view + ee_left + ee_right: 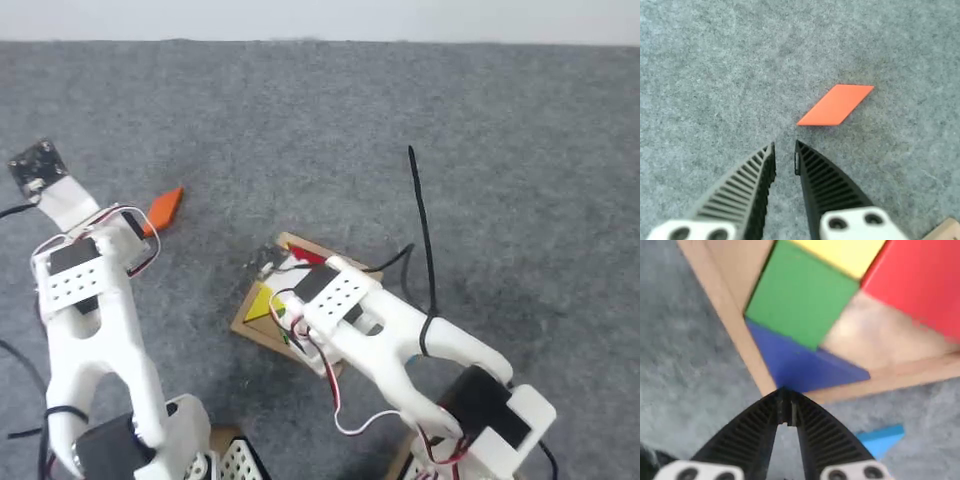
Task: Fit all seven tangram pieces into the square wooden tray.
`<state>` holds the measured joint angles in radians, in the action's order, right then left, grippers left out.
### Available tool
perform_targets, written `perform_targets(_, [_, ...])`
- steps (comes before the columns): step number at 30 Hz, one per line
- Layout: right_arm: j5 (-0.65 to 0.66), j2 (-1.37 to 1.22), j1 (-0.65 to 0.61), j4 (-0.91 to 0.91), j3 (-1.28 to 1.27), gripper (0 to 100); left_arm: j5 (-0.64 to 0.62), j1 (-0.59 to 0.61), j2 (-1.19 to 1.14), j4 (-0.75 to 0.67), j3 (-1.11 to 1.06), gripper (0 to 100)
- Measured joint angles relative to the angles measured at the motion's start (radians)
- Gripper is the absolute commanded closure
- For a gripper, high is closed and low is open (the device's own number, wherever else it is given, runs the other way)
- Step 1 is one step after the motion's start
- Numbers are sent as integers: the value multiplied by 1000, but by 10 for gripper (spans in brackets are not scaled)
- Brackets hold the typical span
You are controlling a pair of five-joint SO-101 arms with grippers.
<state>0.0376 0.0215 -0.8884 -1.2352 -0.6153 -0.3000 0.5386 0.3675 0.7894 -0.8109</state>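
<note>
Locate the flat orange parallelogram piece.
In the high view, the flat orange parallelogram lies on grey carpet left of the square wooden tray, just ahead of the left pincer.

Orange parallelogram (836, 105) on speckled grey felt (715, 60). Within pale tan wooden tray (725, 305): green square (800, 295), yellow piece (845, 252), red piece (920, 280), dark blue triangle (800, 365). Light blue piece (880, 439) on the grey. Black, ridged left gripper (784, 146); white arms (100, 330).

Six tangram pieces, orange (836, 105), green (802, 295), yellow (845, 252), red (920, 280), dark blue (800, 367), light blue (880, 437); one tray (722, 305); two arms (100, 330) (400, 335).
</note>
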Motion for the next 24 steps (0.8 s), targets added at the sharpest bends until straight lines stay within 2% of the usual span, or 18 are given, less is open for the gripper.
perform_targets(5, [123, -2, 97, -112, 58, 974, -3, 0, 0, 0, 0, 941])
perform_targets(10, [141, -2, 146, -216, 199, 975, -3, 0, 0, 0, 0, 941])
perform_targets(13, [115, -5, 141, -219, 242, 976, -3, 0, 0, 0, 0, 941])
perform_targets(18, [28, -8, 149, -107, 244, 976, -3, 0, -6, 0, 0, 941])
perform_targets(24, [17, 15, 287, -129, 242, 974, -3, 0, -6, 0, 0, 941])
